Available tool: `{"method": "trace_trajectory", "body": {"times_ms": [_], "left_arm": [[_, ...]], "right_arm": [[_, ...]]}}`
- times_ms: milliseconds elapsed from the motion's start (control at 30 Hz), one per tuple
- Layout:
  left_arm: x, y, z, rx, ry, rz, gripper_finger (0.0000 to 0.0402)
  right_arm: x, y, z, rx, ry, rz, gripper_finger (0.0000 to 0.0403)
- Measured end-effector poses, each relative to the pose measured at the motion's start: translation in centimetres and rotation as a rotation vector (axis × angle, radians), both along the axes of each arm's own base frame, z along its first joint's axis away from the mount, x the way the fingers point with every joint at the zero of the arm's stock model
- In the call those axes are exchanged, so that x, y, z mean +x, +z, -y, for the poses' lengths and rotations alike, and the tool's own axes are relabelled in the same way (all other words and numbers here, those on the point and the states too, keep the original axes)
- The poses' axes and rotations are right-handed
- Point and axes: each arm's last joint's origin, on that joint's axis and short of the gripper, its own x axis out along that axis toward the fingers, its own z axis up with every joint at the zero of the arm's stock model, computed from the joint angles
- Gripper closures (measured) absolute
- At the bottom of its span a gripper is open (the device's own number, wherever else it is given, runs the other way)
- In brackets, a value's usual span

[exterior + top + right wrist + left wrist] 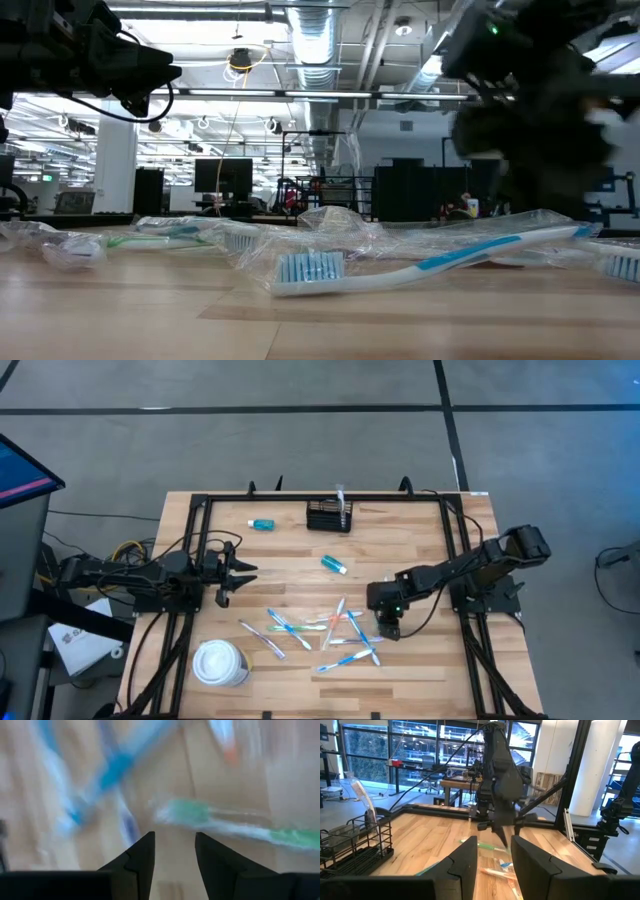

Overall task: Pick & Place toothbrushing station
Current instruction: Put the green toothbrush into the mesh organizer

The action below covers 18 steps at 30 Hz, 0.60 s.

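One light, stiff black wire-mesh organiser box (328,517) sat at twelve o'clock, best gripped by its rim; right end effector (388,628) gaped empty over scattered plastic toothbrushes (320,630).

table (290,585): light wood planks, smooth matt finish, visible grain. toothbrushing station (328,517): black wire, thin metal-looking bars, matt. toothbrushes (320,632): glossy plastic handles in white/blue/green, bristle heads, several in clear crinkly film wrap. cup (220,663): white paper look with smooth plastic-like lid. right gripper (174,851) fingers: dark matt plastic look, smooth faces. frame rails (196,550) around table: black matt metal
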Motion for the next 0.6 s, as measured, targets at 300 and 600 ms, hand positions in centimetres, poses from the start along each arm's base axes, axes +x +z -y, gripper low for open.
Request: {"method": "trace_trajectory", "body": {"times_ms": [300, 600], "left_arm": [[0.0, 0.0, 0.0, 0.0, 0.0, 0.001, 0.0289], [0.0, 0.0, 0.0, 0.001, 0.0, 0.001, 0.0289]], "right_arm": [[1.7, 0.8, 0.8, -0.122, 0.075, 0.219, 0.0272], [1.8, 1.7, 1.4, -0.195, 0.195, 0.175, 0.0272]]}}
